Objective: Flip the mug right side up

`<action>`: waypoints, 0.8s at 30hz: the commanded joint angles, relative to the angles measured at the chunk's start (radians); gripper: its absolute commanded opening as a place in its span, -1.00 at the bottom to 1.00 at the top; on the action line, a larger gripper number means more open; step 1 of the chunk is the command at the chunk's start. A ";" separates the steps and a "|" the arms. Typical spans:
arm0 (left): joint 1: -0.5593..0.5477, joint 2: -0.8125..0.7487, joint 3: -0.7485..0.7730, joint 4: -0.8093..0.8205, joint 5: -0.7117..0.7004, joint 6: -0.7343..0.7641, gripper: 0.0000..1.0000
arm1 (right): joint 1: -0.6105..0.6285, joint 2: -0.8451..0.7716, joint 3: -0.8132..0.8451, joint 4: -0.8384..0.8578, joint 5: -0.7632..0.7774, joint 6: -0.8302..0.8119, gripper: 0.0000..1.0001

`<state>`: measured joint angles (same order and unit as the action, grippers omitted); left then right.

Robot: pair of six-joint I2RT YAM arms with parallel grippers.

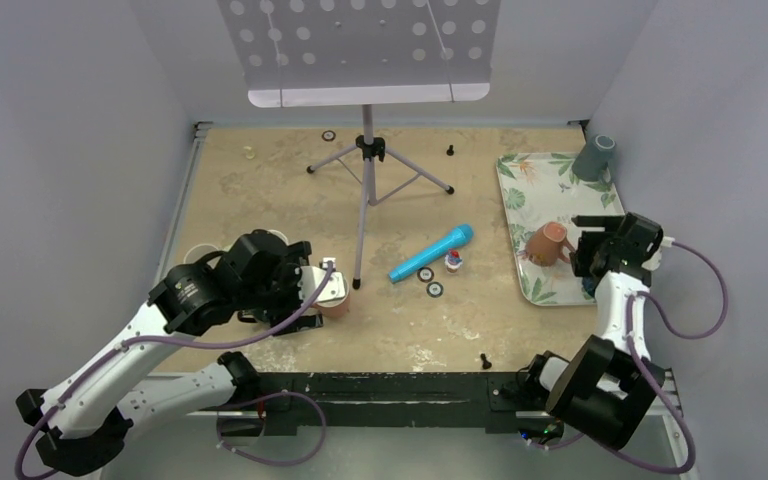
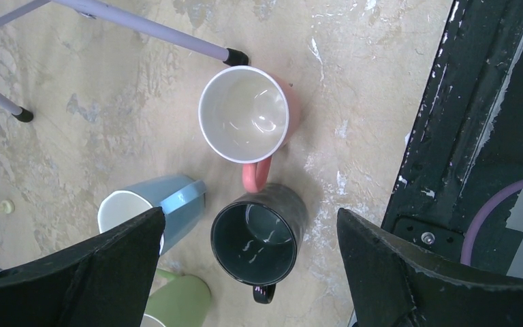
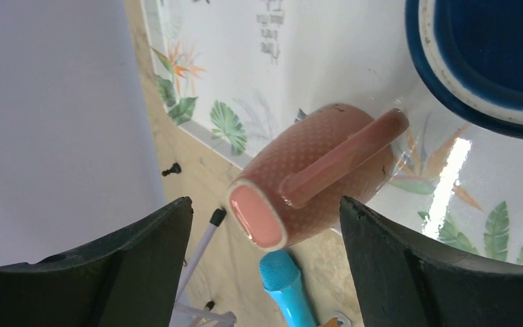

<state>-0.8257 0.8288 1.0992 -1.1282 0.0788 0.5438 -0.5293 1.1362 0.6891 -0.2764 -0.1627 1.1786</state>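
Tan table (image 1: 260, 200), music stand (image 1: 365, 150) at centre. Leaf-print tray (image 1: 530, 185) on right side. Right gripper (image 3: 265, 204) above tray, fingers spread wide, gripping nothing. Terracotta mug (image 3: 289, 153) lies on its side on tray between those fingers in wrist view, handle uppermost, near dark blue mug (image 3: 490, 61). Left gripper (image 2: 250, 221) also spread, empty, above cluster of upright mugs: pink mug (image 2: 245, 116), black mug (image 2: 259, 235), blue mug (image 2: 170, 204), green mug (image 2: 180, 300). Blue microphone (image 1: 432, 253) lies mid-table.
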 commanded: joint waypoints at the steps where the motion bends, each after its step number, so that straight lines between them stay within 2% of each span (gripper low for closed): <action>1: 0.003 0.023 -0.003 0.034 0.011 0.021 1.00 | -0.010 -0.055 0.030 0.034 0.051 0.012 0.68; 7: 0.003 0.012 -0.002 0.030 0.010 0.019 1.00 | -0.014 0.086 0.007 0.070 -0.007 0.055 0.67; 13: 0.003 0.010 -0.002 0.028 0.018 0.019 1.00 | -0.014 0.113 -0.017 0.123 0.018 0.071 0.65; 15: 0.003 0.015 -0.001 0.029 0.019 0.019 1.00 | -0.014 0.142 -0.010 0.148 0.033 0.072 0.56; 17: 0.003 0.020 0.002 0.026 0.020 0.018 1.00 | -0.014 0.176 0.006 0.166 0.044 0.066 0.33; 18: 0.003 0.021 0.002 0.026 0.020 0.018 1.00 | -0.014 0.192 0.012 0.176 0.039 0.062 0.12; 20: 0.003 0.021 0.004 0.022 0.018 0.015 1.00 | -0.014 0.223 0.014 0.204 0.014 0.056 -0.16; 22: 0.003 0.020 0.007 0.022 0.018 0.014 1.00 | -0.014 0.238 0.012 0.237 -0.017 0.032 -0.74; 23: 0.003 0.019 0.008 0.020 0.018 0.013 1.00 | -0.014 0.242 0.011 0.253 -0.027 0.020 -0.94; 24: 0.003 0.018 0.009 0.020 0.020 0.014 1.00 | -0.014 0.244 0.012 0.267 -0.037 0.005 -1.00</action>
<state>-0.8257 0.8516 1.0977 -1.1229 0.0792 0.5438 -0.5385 1.3697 0.6827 -0.0910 -0.1883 1.2411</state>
